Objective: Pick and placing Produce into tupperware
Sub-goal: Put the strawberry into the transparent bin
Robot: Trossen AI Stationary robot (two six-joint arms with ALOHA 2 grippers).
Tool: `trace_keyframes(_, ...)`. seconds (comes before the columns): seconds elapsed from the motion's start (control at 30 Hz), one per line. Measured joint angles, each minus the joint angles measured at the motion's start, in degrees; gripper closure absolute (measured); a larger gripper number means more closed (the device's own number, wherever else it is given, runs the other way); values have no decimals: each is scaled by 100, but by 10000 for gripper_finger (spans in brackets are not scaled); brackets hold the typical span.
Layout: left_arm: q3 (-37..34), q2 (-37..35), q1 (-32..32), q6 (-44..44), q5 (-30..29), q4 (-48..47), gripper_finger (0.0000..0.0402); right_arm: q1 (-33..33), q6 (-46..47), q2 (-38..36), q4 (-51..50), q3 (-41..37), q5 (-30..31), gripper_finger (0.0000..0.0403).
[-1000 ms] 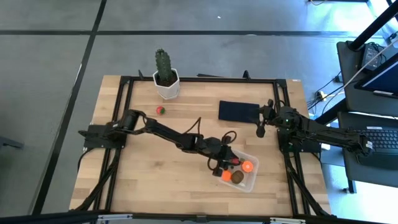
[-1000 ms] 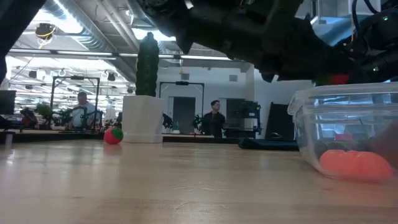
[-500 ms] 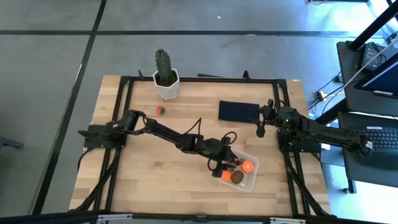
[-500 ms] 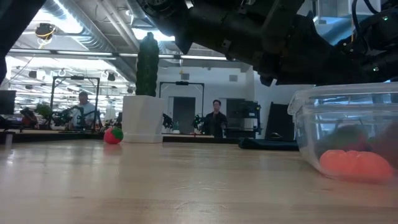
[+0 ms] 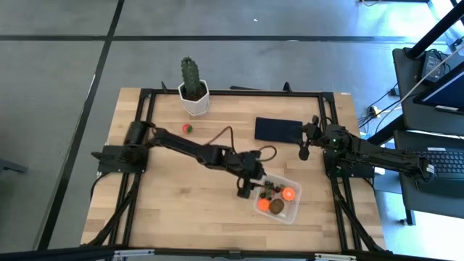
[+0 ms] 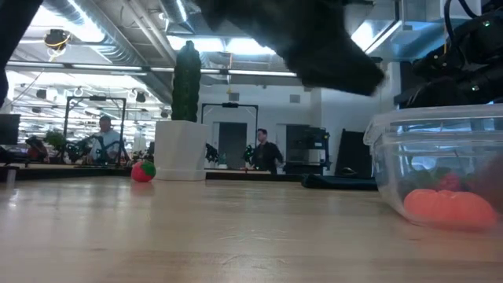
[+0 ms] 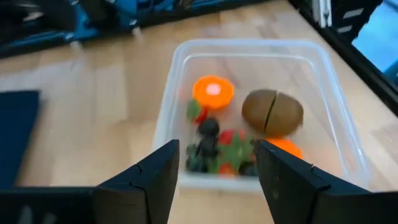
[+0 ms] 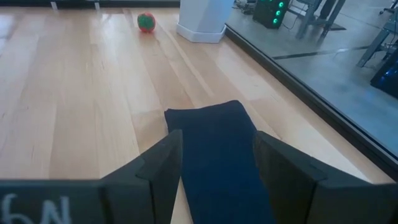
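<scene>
Clear tupperware (image 7: pixel 329 81) holding produce (image 7: pixel 272 112), left gripper (image 7: pixel 214 171) jaws apart, empty

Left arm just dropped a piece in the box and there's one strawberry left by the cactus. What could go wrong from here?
1. The left gripper, open and empty, hangs just beside the tupperware; a low swing away could clip its rim and shove the light box.
2. The last strawberry lies close to the cactus pot, so the reach may bump the pot, and the round fruit could roll off.
3. The box already looks crowded; another drop might bounce out.
</scene>
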Motion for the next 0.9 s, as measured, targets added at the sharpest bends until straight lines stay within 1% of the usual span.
trace_keyframes(0.1,1,-485,45,21,-145,-820,196,-2,-12,-1,-11,0,0,205)
trace_keyframes(0.2,5,-994,87,-5,-534,-1674,197,-1,-14,-1,-36,0,1,205)
trace_keyframes(0.27,9,-1308,115,-36,-841,-2280,198,-1,-10,-2,-64,0,0,205)
trace_keyframes(0.43,9,-1973,144,-508,-1653,-3416,195,-1,-10,0,-76,0,0,205)
trace_keyframes(0.6,9,-2502,232,-800,-2469,-4958,187,-2,-25,0,-73,0,2,205)
trace_keyframes(0.73,9,-2835,500,-1306,-2555,-5945,186,-2,-41,0,-73,0,2,205)
trace_keyframes(0.9,9,-3054,1191,-1805,-2472,-7028,191,-1,-141,0,-71,0,4,205)
